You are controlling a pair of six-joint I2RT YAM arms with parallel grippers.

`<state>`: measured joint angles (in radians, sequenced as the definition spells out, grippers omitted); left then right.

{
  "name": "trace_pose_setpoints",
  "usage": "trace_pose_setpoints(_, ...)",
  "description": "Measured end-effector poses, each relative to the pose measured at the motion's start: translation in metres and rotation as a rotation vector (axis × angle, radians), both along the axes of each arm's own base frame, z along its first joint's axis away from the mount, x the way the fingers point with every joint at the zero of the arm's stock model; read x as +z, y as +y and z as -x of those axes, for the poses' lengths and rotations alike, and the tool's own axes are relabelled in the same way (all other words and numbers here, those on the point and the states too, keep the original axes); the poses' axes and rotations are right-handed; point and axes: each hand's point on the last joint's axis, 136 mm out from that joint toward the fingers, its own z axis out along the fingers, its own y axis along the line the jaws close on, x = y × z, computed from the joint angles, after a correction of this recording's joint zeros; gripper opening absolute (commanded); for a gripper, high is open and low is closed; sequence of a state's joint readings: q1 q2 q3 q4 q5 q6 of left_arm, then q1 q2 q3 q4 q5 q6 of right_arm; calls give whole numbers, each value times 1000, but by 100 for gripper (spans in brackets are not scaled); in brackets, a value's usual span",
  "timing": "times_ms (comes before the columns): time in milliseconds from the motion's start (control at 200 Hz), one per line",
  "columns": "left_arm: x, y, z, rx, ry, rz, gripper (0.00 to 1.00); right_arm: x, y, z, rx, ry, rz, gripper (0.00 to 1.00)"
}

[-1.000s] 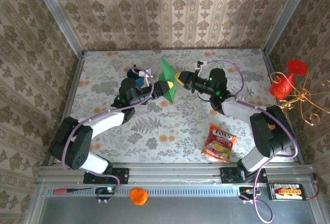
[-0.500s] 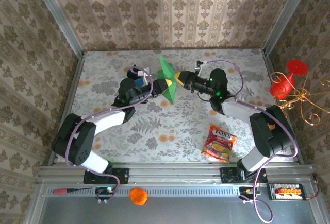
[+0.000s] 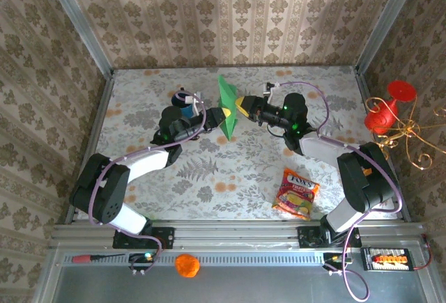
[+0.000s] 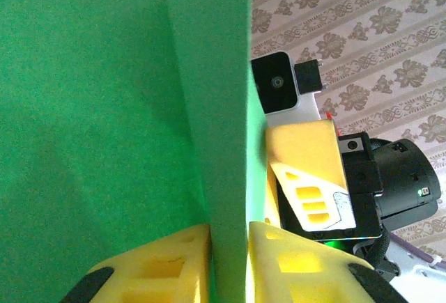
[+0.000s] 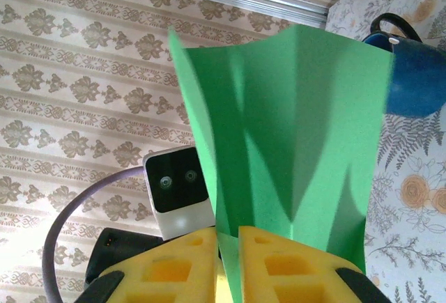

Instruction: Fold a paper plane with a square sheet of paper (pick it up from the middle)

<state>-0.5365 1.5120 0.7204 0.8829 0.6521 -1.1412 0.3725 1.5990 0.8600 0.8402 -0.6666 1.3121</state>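
Observation:
The green sheet of paper (image 3: 226,108) is folded with several creases into a narrow, pointed shape and hangs edge-up above the middle back of the table. My left gripper (image 3: 221,114) meets it from the left and my right gripper (image 3: 237,104) from the right. In the left wrist view the paper (image 4: 104,108) runs down between the yellow pads, and the left gripper (image 4: 230,247) is shut on a folded flap. In the right wrist view the creased paper (image 5: 300,108) fans upward from the right gripper (image 5: 228,247), which pinches its lower edge.
A blue mug (image 3: 185,101) stands just behind the left wrist and also sits behind the paper as the blue mug (image 5: 418,73). A colourful snack packet (image 3: 297,193) lies at the near right. A red ornament (image 3: 383,111) hangs beyond the right edge.
The left gripper's jaws have come together on the paper. The paper has swung more upright and looks narrower from above. Both arms stay roughly where they were.

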Motion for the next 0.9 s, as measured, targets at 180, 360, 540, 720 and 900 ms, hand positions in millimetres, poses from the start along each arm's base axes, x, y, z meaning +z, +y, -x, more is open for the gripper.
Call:
trace_pose_setpoints(180, -2, 2, -2, 6, 6, -5, 17, -13, -4, -1, -10, 27, 32, 29)
trace_pose_setpoints(360, -14, 11, -2, 26, 25, -83, 16, -37, -21, -3, -53, 89, 124, 35)
trace_pose_setpoints(540, -26, 23, -2, 95, -20, -370, 16, -38, -48, 3, -132, 77, 248, 37)
trace_pose_setpoints(720, -19, 29, -4, 147, -135, -738, 18, -37, -75, 13, -215, 52, 391, 37)
trace_pose_setpoints(900, -42, 50, -12, 185, -163, -1088, 18, -42, -104, 17, -293, 55, 523, 37)
